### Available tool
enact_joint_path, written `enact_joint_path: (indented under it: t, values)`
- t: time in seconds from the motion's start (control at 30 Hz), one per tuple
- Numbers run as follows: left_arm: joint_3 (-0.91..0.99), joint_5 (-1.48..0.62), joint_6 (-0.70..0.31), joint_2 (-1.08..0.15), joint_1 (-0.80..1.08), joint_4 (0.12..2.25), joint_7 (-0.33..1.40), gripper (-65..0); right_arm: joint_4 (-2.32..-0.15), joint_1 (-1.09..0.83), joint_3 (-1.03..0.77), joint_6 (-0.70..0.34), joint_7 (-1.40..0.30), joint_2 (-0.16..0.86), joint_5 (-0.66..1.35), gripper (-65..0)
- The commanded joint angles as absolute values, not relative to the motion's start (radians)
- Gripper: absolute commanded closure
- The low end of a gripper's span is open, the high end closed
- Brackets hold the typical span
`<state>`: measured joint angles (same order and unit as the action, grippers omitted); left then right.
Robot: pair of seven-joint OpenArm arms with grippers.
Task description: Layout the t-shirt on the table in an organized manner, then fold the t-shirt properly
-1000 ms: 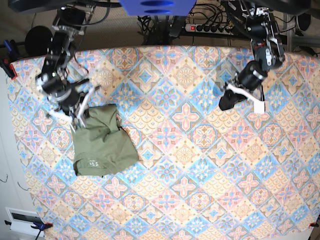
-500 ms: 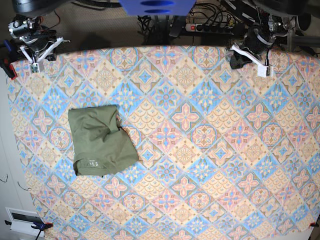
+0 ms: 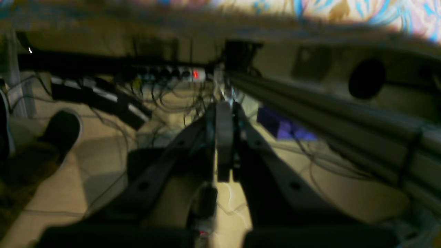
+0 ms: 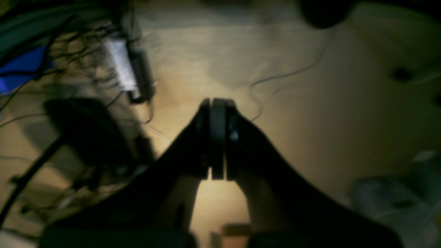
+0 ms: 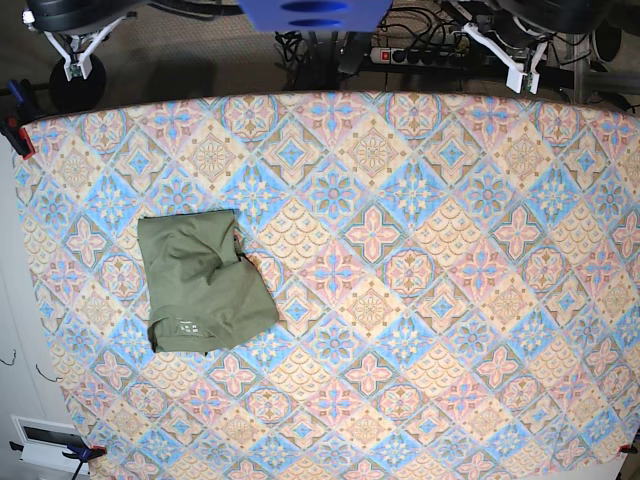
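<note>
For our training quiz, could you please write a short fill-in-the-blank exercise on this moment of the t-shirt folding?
1. The t-shirt lies folded in a compact bundle on the ____ half of the base view.
2. The colour of the t-shirt is olive ____.
3. The jaws of the left gripper are ____.
4. Both grippers, the right gripper included, are off the ____.

Missing words: left; green; shut; table

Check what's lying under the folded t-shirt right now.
The t-shirt lies directly on the table, whose patterned cloth shows all around it. Whatever is beneath is covered by the folded layers. No fingers touch it; both arms are pulled back past the far edge.
</note>
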<state>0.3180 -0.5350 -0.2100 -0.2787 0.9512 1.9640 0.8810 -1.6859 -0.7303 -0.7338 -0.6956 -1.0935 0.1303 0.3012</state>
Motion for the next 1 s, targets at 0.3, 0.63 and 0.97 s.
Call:
enact_joint_path:
  t: [0.3,0.63,0.97]
  values:
    - [0.119,-0.355,-0.205,-0.272,0.843,1.547,0.627,0.0,-1.282,-0.705,-0.578,-0.698,-0.914,0.151,0.133,0.0]
    - [-0.03,-0.352,-0.205,-0.248,0.615,1.147,0.481,0.0,-0.792,-0.432,-0.535,-0.698,-0.687,0.208,0.051,0.0]
    - [-0.16,-0.352,-0.205,-0.203,0.406,0.717,0.251,0.0,-0.47,-0.298,-0.536,-0.698,-0.394,0.206,-0.125,0.0]
